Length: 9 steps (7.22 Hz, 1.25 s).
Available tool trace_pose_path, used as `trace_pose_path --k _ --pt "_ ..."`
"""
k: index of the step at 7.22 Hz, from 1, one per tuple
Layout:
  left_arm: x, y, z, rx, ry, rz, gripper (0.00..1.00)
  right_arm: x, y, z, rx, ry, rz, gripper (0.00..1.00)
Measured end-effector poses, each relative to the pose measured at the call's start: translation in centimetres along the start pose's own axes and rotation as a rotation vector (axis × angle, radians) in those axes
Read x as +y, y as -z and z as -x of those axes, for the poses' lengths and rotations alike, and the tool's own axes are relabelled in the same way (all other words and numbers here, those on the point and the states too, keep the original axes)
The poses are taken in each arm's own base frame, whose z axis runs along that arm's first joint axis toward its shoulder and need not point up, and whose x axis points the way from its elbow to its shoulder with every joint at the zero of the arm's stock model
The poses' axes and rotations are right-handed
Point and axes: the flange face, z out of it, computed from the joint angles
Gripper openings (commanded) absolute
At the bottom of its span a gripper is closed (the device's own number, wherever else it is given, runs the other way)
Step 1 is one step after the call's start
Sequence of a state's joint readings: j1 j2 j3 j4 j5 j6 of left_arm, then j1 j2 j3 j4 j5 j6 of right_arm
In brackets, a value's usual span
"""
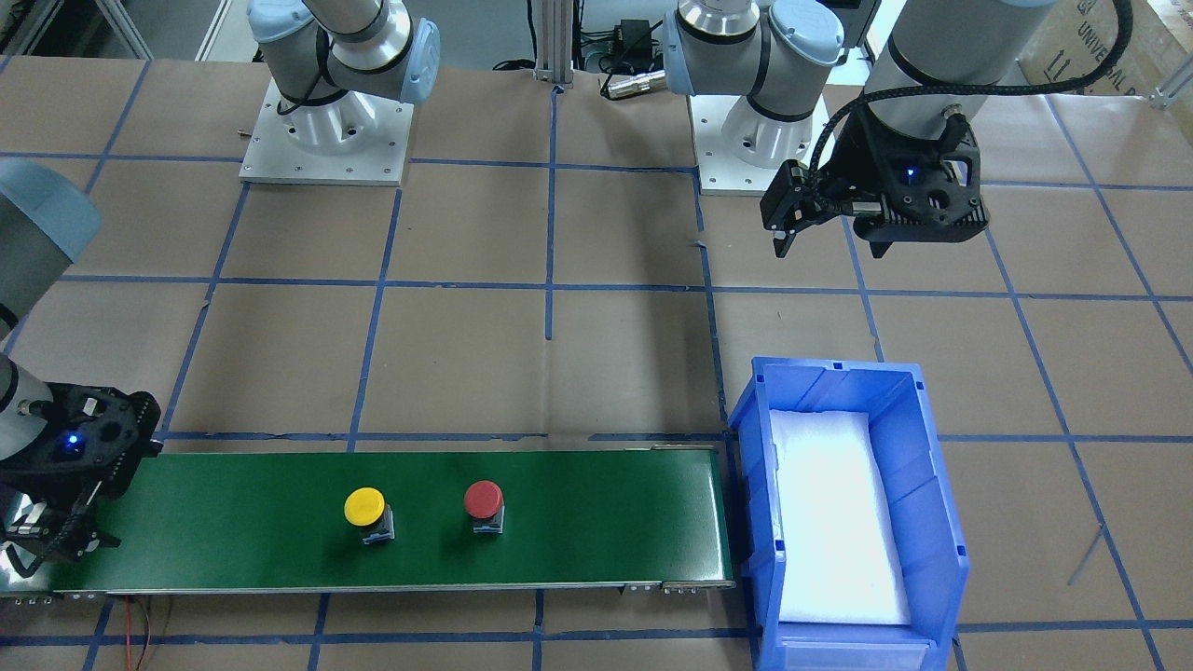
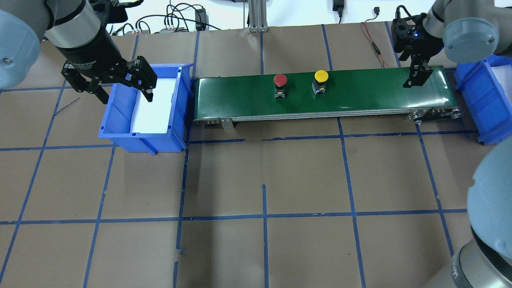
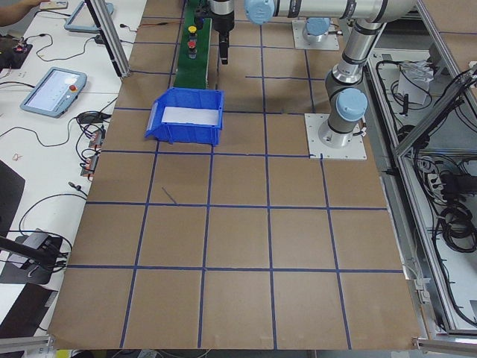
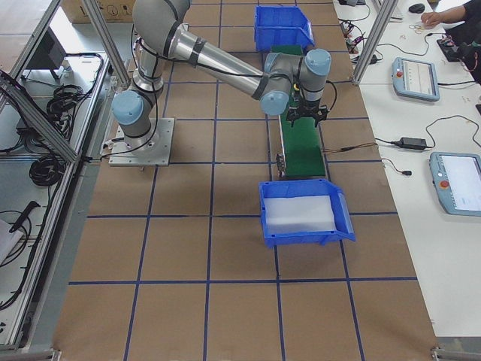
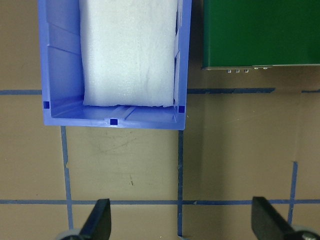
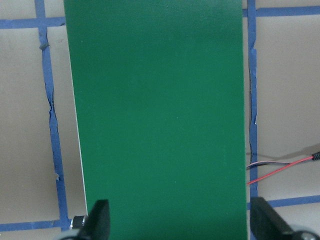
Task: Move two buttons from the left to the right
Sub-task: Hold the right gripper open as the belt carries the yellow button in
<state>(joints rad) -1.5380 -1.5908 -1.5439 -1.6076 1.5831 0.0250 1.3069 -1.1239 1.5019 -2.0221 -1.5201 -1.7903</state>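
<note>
On the left, the left gripper is held above the left bin, jaws spread wide with nothing between them. Only a white foam liner is seen in that bin. Both buttons are found mid-way along the green belt, the red button nearer the left bin and the yellow button just beyond it. They stand upright and apart. Over the belt's right end the right gripper is poised – also fully open and empty. Nothing has been placed in the right bin, so the task is judged barely begun, with two pick-ups left.
</note>
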Motion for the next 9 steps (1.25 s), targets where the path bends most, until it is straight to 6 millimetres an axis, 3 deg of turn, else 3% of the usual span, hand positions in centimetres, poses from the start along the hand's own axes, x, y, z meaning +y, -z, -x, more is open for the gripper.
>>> trace_pose_path --k 9 --pt "-0.05 0.05 0.09 -0.003 0.000 -0.004 1.00 -0.03 0.00 -0.17 0.010 0.025 -0.005 1.00"
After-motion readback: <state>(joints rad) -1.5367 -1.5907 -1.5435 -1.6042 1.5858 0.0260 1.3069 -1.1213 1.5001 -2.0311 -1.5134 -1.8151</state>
